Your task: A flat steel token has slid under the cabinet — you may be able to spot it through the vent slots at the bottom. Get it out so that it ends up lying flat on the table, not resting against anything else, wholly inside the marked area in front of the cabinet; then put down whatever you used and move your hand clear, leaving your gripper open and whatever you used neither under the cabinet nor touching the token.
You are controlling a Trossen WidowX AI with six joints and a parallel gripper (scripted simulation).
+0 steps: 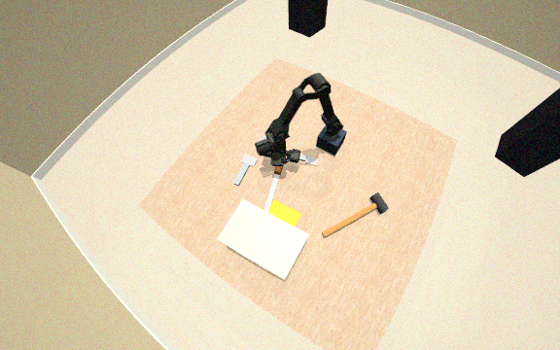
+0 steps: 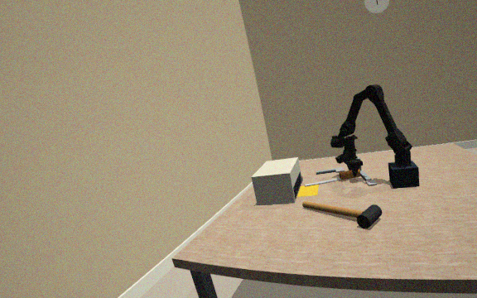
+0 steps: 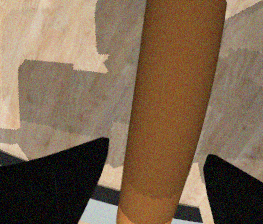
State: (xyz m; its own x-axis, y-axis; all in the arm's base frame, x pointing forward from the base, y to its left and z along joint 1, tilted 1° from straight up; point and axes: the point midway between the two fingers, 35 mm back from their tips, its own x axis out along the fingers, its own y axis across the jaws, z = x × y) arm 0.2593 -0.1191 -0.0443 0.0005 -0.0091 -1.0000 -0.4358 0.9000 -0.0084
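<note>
My gripper (image 1: 278,165) (image 2: 354,171) (image 3: 157,154) is open, low over the table, with a finger on each side of a brown handle (image 1: 278,170) (image 2: 347,175) (image 3: 174,90); gaps show between handle and fingers in the wrist view. The handle's long thin pale blade (image 1: 271,192) (image 2: 323,182) points at the cabinet (image 1: 262,238) (image 2: 273,189), its tip close to the cabinet's front and beside the yellow marked area (image 1: 286,213) (image 2: 308,190). No token can be made out on the yellow area or elsewhere; the space under the cabinet is hidden.
A mallet (image 1: 350,220) (image 2: 334,209) lies to one side of the cabinet front. A pale flat tool (image 1: 242,172) (image 2: 326,171) lies on the other side of the handle. Another pale tool (image 1: 311,160) (image 2: 368,180) lies between gripper and arm base (image 1: 332,140) (image 2: 403,175).
</note>
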